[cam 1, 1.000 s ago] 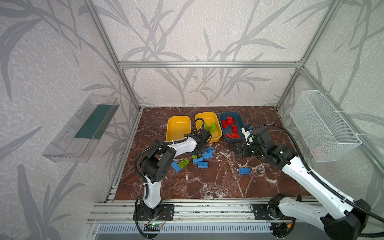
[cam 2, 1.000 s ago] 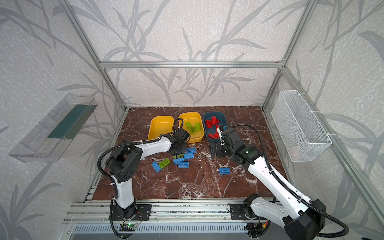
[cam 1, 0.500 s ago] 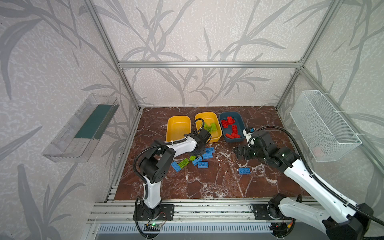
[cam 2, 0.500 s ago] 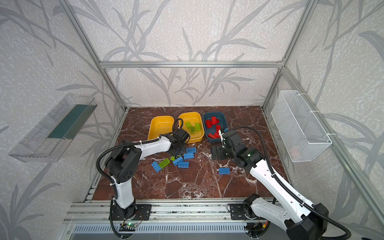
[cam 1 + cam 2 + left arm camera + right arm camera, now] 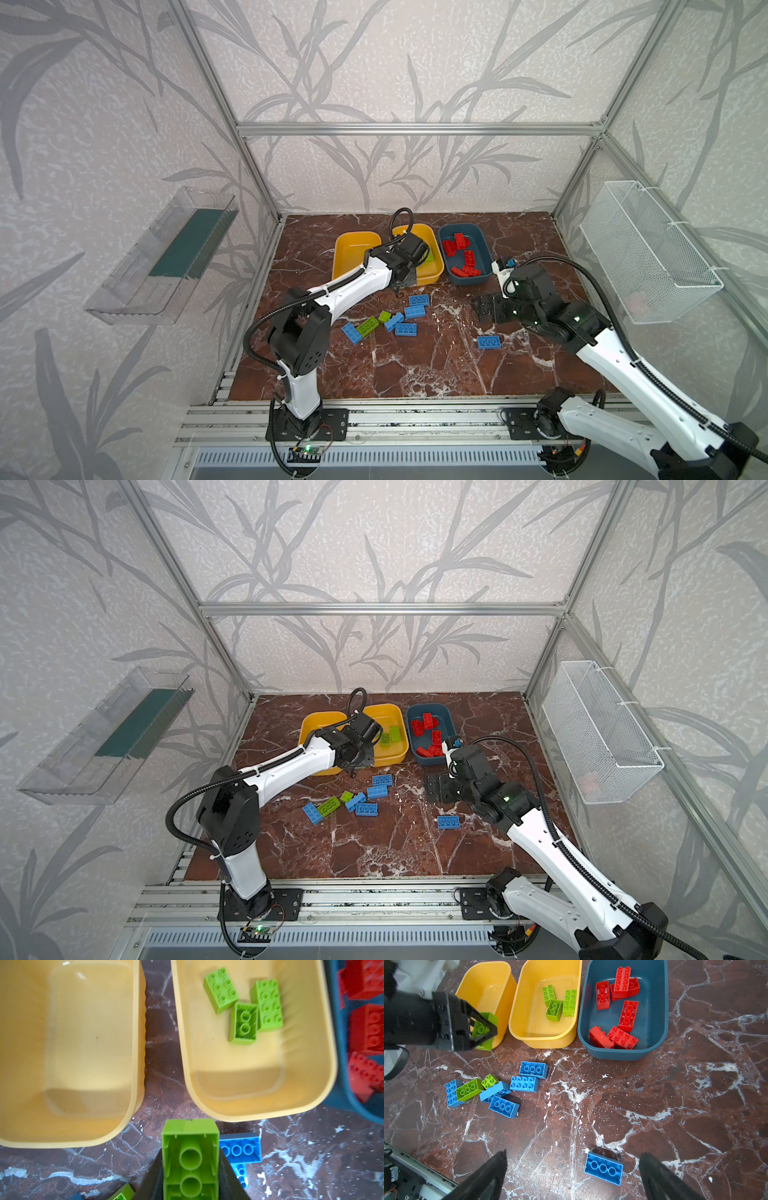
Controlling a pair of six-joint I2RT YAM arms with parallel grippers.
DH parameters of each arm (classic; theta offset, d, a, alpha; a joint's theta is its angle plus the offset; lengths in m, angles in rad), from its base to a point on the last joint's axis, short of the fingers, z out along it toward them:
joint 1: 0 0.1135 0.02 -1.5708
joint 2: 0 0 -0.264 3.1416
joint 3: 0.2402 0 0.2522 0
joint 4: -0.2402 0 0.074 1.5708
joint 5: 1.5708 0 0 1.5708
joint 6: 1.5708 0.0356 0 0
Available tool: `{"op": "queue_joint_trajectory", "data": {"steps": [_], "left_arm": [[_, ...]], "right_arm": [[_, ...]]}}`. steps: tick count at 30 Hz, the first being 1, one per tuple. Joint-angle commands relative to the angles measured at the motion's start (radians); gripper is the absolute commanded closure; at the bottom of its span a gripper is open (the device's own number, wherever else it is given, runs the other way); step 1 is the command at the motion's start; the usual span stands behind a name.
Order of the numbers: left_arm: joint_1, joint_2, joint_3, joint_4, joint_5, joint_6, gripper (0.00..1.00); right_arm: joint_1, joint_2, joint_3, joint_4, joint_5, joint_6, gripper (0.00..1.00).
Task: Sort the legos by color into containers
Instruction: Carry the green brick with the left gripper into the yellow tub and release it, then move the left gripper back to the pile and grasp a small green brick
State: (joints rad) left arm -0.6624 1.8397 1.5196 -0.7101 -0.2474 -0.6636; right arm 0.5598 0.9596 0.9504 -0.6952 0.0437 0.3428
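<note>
A: Tubs first?
B: Lined up along the far side of the brown marble table. From the left: a yellow rounded plastic tub, a second yellow tub holding three lime green bricks, one of them hollow side up, then a dark teal-blue tub loaded with red bricks. Standing close together, side by side.
A: Left tool?
B: Clenched on a lime green studded plastic brick, gripped by its long sides, hollow underside turned to the wrist camera.
A: Where exactly?
B: Lifted off the table, just near of the two yellow tubs, roughly in line with the gap between them.
A: Right tool?
B: Released, fingers spread wide, gripping nothing. Hanging over the right half of the table, near of the teal-blue tub. Just near of it, a lone blue brick, hollow side up, flat on the table.
A: Rest of the loose bricks?
B: Bunched left of centre, near of the yellow tubs. Five blue bricks, a long lime green brick resting against the leftmost blue one, and a small lime green brick just beside its far end. Well apart from the lone blue brick.
</note>
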Motion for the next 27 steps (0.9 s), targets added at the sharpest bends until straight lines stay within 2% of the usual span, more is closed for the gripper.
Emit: {"op": "queue_joint_trajectory", "data": {"steps": [1, 11, 15, 16, 17, 21, 22, 25, 27], "left_arm": [[-0.002, 0.064, 0.120, -0.072, -0.035, 0.049, 0.82], [0.032, 0.417, 0.616, -0.195, -0.017, 0.104, 0.80], [0.058, 0.576, 0.845, -0.268, 0.002, 0.119, 0.73], [0.064, 0.609, 0.892, -0.286, 0.008, 0.116, 0.70], [0.072, 0.641, 0.945, -0.304, 0.016, 0.115, 0.62], [0.089, 0.704, 1.056, -0.330, 0.045, 0.109, 0.21], [0.091, 0.700, 1.060, -0.334, 0.055, 0.113, 0.14], [0.088, 0.635, 1.007, -0.324, 0.070, 0.110, 0.12], [0.080, 0.543, 0.879, -0.281, 0.070, 0.107, 0.11]], "right_arm": [[0.001, -0.033, -0.019, -0.030, -0.004, 0.007, 0.01], [0.001, -0.085, -0.058, -0.038, -0.043, 0.015, 0.01], [0.001, -0.089, -0.058, -0.050, -0.042, 0.009, 0.01], [0.002, -0.092, -0.058, -0.052, -0.039, 0.006, 0.01], [0.000, -0.094, -0.060, -0.054, -0.038, 0.005, 0.01], [-0.001, -0.100, -0.061, -0.062, -0.032, -0.009, 0.01], [0.000, -0.100, -0.060, -0.063, -0.030, -0.011, 0.01], [0.000, -0.105, -0.061, -0.061, -0.037, -0.010, 0.01], [0.000, -0.111, -0.062, -0.059, -0.046, -0.004, 0.01]]}}
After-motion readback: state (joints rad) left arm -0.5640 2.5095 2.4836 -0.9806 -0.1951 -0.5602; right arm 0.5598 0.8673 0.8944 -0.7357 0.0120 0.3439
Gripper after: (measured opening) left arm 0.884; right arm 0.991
